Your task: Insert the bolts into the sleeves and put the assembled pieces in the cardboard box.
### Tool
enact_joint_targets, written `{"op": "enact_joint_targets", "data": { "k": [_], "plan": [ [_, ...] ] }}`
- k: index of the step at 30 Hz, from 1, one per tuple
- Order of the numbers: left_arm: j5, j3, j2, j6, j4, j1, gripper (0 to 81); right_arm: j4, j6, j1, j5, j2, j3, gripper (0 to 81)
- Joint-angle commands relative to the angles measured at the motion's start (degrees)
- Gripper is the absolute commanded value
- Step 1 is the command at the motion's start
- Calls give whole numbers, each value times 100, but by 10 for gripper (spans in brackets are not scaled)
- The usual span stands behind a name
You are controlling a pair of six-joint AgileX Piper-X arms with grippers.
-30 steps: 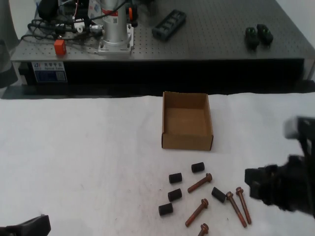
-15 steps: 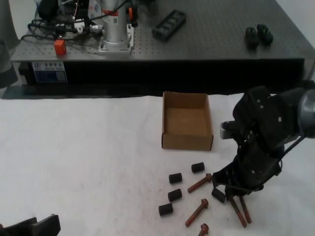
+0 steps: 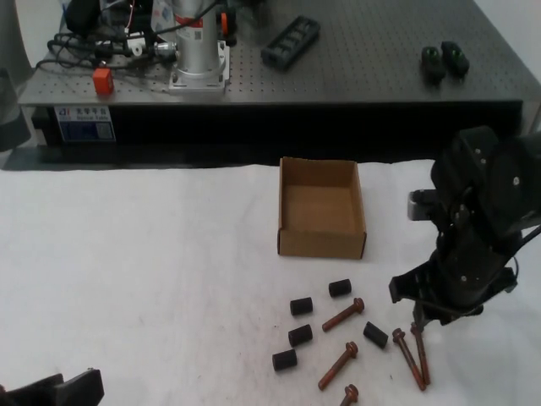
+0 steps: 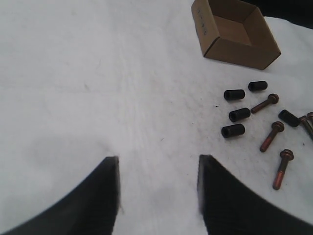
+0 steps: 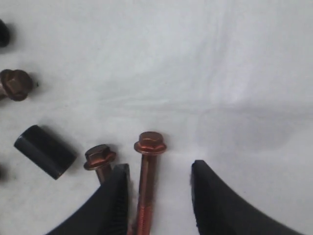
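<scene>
The right gripper (image 5: 160,167) sits low over the white cloth (image 5: 205,58) with its fingers apart; one bolt (image 5: 148,169) lies lengthwise in the gap, closer to one finger (image 5: 110,205) and perhaps touching it, though I cannot be sure; nothing is clamped. A second bolt (image 5: 100,157) lies just beside the first, its shaft running under that same finger; a black sleeve (image 5: 45,151) rests near its head. In the high view the cardboard box (image 3: 321,244) stands open on the cloth; the rest of the bolts and sleeves lie loose and separate just in front of it, none inside it. The left gripper (image 4: 157,166) hovers over bare cloth, well apart from the parts; its fingers are wide open and hold nothing.
</scene>
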Motion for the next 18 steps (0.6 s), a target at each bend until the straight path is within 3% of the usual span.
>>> {"op": "enact_joint_targets", "data": {
  "k": [1,18],
  "plan": [
    [6,-12,-43,-41,-66,16,367,65,25,-277,-221,-40,-41,295],
    [6,16,-43,-41,-66,16,367,-3,52,-262,-450,511,-41,278]
  ]
}}
